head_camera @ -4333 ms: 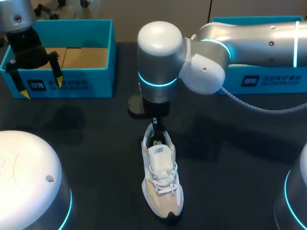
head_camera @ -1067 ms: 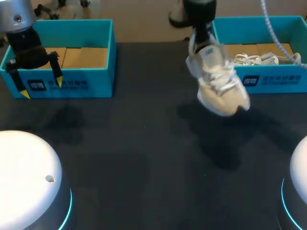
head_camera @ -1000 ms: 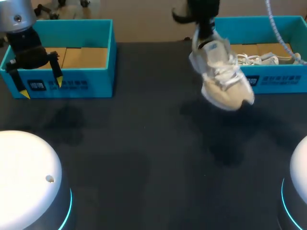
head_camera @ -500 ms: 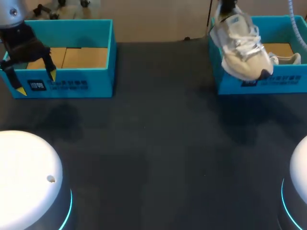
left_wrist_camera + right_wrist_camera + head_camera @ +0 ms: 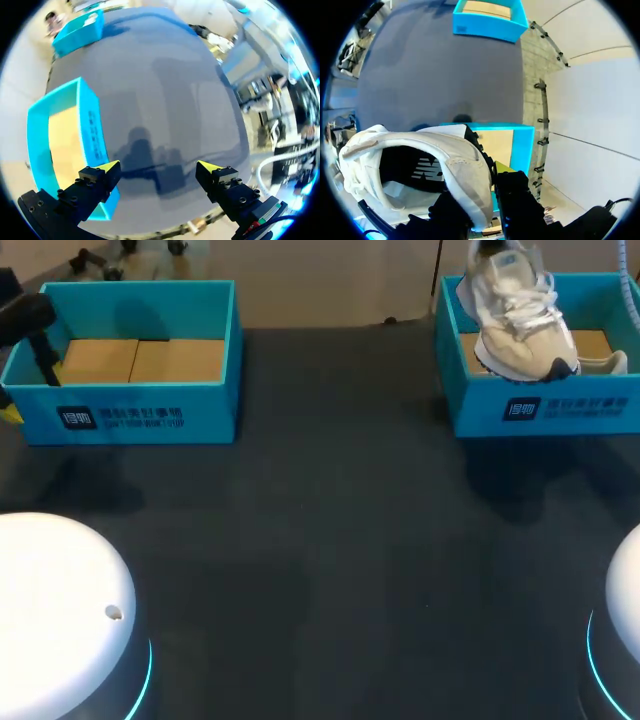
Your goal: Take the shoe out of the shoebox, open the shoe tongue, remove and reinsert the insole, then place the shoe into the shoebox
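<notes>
The white and beige shoe (image 5: 515, 315) hangs tilted over the right blue shoebox (image 5: 540, 408), its toe pointing down toward the front wall. My right gripper (image 5: 490, 172) is shut on the shoe (image 5: 420, 155) at its heel collar; one yellow fingertip (image 5: 502, 167) shows outside the collar and the other is hidden inside. The open right shoebox (image 5: 520, 145) lies just beneath. In the head view this gripper is cut off at the far edge. My left gripper (image 5: 159, 166) stands open and holds nothing, beside the left blue shoebox (image 5: 75, 140), and shows only at the head view's left edge.
The left shoebox (image 5: 130, 390) has a bare cardboard floor. A bit of a second white shoe (image 5: 607, 363) lies in the right box behind the held one. The dark table (image 5: 320, 570) stretches between the boxes. White arm bases sit at both front corners.
My right arm has carried the shoe rightward and back, from in front of the right shoebox to above it. My left arm has drifted left, almost out of the head view.
</notes>
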Controlling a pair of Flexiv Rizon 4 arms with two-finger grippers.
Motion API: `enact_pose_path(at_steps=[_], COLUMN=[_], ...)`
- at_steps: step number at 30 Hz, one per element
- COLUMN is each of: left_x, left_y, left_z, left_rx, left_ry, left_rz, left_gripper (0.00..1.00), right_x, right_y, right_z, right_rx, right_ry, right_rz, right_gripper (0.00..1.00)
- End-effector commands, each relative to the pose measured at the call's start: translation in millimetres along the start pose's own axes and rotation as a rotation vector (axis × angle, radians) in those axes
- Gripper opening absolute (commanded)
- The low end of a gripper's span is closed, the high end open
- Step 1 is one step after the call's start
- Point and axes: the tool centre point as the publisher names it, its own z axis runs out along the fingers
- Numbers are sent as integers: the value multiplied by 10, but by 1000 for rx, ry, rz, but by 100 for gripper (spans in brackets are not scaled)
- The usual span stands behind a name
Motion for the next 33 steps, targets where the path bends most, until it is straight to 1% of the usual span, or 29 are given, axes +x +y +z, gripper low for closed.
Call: enact_pose_path(at_steps=[1, 15, 17, 18, 19, 21, 23, 24, 25, 26, 28, 30, 33], left_x=[107, 107, 32, -20, -38, -81, -105, -122, -133, -142, -162, -178, -200], left_y=[25, 25, -8, -10, -5, 14, 49, 65, 73, 95, 135, 172, 233], left_z=[-38, -38, -7, -6, -10, -25, -37, -32, -27, -29, -37, -50, -64], left_rx=[-30, -30, -78, -84, -71, -49, -19, -24, -17, 8, 12, 26, 35], left_ry=[-129, -129, -96, -83, -58, -54, -18, -57, -57, -20, -46, -26, -45], left_rz=[-605, -605, -711, -793, -828, -955, -1047, -1105, -1135, -1156, -1231, -1247, -1282], left_gripper=[100, 100, 100, 100, 100, 100, 100, 100, 100, 100, 100, 100, 100], right_x=[-25, -25, -25, -60, -104, -194, -301, -352, -404, -458, -568, -649, -802], right_y=[-140, -140, -140, -173, -221, -318, -430, -486, -536, -589, -696, -762, -871], right_z=[-11, -11, -11, -5, -6, -15, -23, -31, -30, -28, -1, 11, 60], right_rx=[-26, -26, -26, -22, -20, -7, 13, 10, 16, 18, 10, 1, -1], right_ry=[9, 9, 9, 9, 7, -5, -16, -20, -27, -32, -39, -37, -33], right_rz=[39, 39, 39, 46, 57, 76, 92, 100, 107, 113, 136, 142, 132], right_gripper=[0, 0, 0, 0, 0, 0, 0, 0, 0, 0, 0, 0, 0])
